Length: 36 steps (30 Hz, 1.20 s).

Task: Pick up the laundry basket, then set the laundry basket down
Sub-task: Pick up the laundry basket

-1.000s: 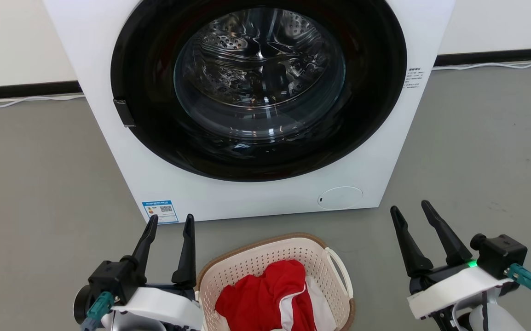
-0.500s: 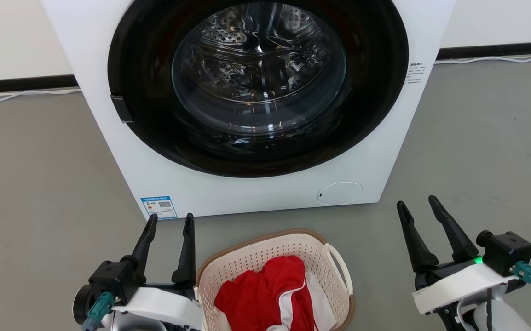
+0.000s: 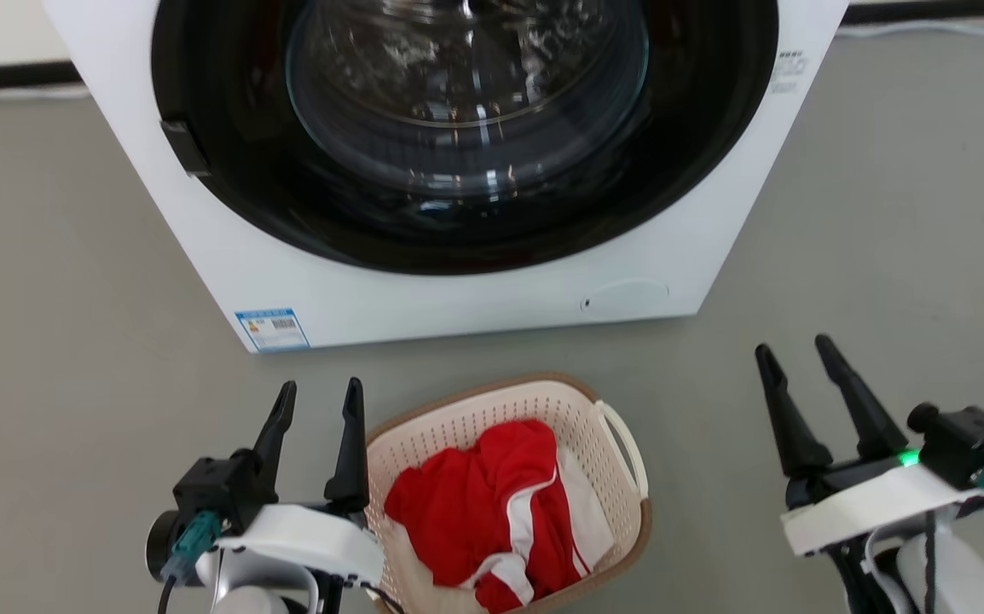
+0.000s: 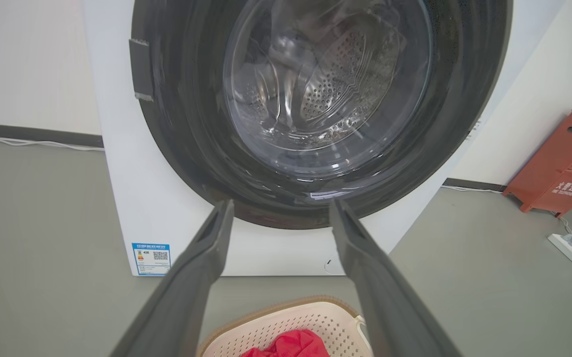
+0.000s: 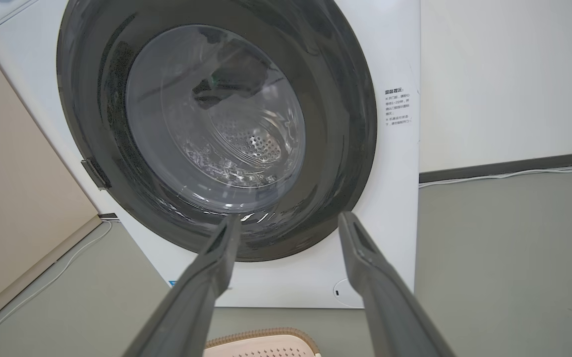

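Laundry basket (image 3: 458,424) sits on the grey floor (image 3: 74,341), near the washing machine (image 3: 424,298), with a red-and-white garment (image 3: 475,503) inside. Left gripper (image 3: 320,390) spread, empty, just beside the rim. Right gripper (image 3: 795,345) spread, empty, well apart. Risk: a one-sided lift tips the basket and spills the garment.

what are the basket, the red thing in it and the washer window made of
The laundry basket looks like moulded plastic: matte cream walls with even holes, brown woven-look rim. The red garment is soft fabric, going by its folds. The washer window seems glass or clear plastic: glossy, see-through, reflective.
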Available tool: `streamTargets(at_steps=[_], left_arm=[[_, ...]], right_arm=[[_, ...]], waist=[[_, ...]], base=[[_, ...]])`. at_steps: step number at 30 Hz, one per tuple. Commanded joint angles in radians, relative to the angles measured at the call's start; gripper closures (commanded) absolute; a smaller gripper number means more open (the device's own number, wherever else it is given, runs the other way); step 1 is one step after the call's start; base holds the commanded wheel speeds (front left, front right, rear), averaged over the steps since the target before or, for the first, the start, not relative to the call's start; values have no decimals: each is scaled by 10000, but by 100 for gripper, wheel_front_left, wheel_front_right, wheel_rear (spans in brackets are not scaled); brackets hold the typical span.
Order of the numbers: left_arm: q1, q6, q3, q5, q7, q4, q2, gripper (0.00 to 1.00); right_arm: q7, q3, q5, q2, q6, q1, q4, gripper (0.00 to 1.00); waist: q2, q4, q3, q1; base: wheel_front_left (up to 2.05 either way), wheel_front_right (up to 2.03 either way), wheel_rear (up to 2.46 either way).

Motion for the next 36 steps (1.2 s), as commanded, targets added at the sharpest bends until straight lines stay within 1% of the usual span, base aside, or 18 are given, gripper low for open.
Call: streamTargets(at_steps=[1,5,12,20,23,29,36], left_arm=[[-542,128,247,-85,-53,-131,79,0],[-921,292,247,-267,-53,380,79,0],[-1481,401,409,-677,-53,1684,79,0],[-2306,286,411,-1534,-53,3844,79,0],[-2581,287,428,-1766,-53,4221,79,0],[-3339,201,329,-2368,-53,5432,79,0],[-4007,88,138,-2996,-53,6961,79,0]], right_arm=[[-120,140,118,-219,69,-338,-304,0],[-120,115,270,-372,69,-566,-439,0],[-120,132,476,-513,69,-856,-600,0],[-120,141,652,-715,69,-1153,-791,0],[-120,185,703,-822,69,-1254,-823,0],[-120,262,826,-1078,69,-1540,-982,0],[-120,377,935,-1233,69,-1823,-1153,0]], waist=[[0,-45,351,0],[0,-90,932,0],[0,-219,1647,0],[0,-162,2511,0],[0,-120,2784,0],[0,-64,3493,0],[0,-234,4165,0]], base=[[0,0,0],[0,0,0],[0,0,0],[0,0,0],[0,0,0],[0,0,0],[0,0,0]])
